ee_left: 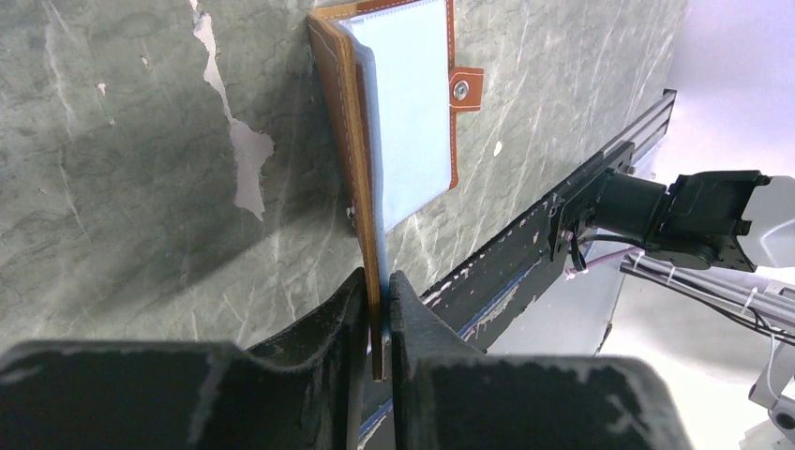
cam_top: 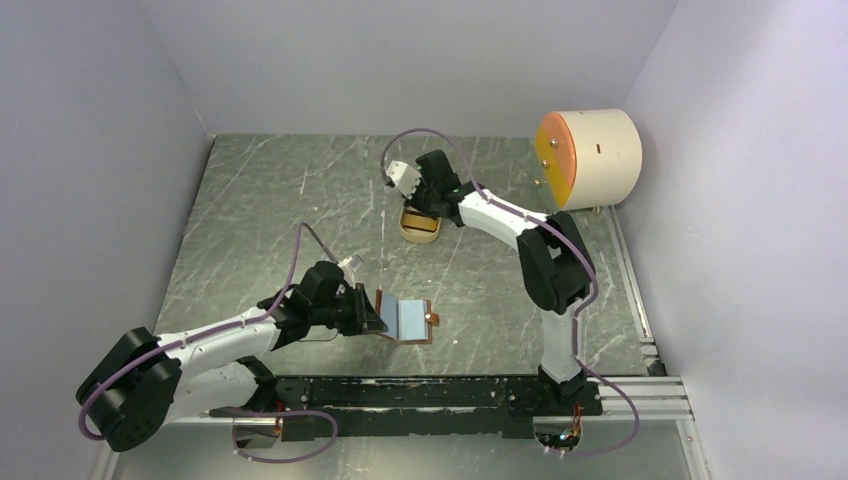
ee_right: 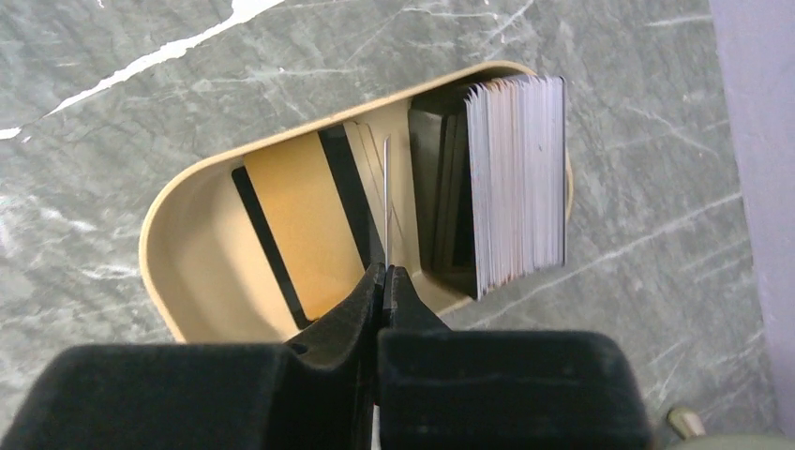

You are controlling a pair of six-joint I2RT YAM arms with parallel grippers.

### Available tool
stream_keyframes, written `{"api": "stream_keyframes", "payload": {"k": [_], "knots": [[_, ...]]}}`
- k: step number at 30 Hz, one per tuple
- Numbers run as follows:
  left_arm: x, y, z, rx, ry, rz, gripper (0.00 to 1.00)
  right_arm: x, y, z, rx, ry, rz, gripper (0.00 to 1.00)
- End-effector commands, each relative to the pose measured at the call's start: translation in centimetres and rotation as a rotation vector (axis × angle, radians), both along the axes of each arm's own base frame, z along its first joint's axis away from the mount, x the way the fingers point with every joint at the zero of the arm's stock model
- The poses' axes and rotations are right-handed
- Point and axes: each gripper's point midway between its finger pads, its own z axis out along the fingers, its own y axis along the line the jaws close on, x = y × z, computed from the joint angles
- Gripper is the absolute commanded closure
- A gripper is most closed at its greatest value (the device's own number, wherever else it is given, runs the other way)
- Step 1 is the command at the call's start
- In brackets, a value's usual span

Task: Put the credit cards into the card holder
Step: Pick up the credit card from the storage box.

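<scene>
Holder [cam_top: 408,320] lies open on table [cam_top: 250,200], L gripper [ee_left: 378,309] closed on its raised flap. R gripper [ee_right: 382,281] pinches one card [ee_right: 385,202], edge-on above tray [ee_right: 187,272]; stacked cards [ee_right: 516,187] there, faces hidden.

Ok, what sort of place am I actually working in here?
Most likely a lab robot test cell, not a home or shop: plain pale walls box in a marbled grey tabletop, with a black mounting rail along its near edge.

No legible text, label, brand, number or sign on any surface in view.
</scene>
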Motion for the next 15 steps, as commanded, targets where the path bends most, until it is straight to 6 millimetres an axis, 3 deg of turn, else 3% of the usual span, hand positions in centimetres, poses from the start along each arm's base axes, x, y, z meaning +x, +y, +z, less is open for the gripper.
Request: {"api": "stream_keyframes", "payload": {"k": [1, 7, 15], "knots": [[1.1, -0.5, 1.5, -0.027, -0.042, 0.021, 0.82, 0.0, -0.9, 3.6, 0.062, -0.073, -0.068, 1.0], [1.4, -0.4, 1.6, -0.034, -0.039, 0.054, 0.82, -1.0, -1.0, 5.8, 0.148, -0.02, -0.161, 1.0], [2.1, -1.0, 2.5, -0.115, -0.042, 0.115, 0.82, -5.8, -0.6, 9.9, 0.445, 0.109, -0.352, 1.0]]}}
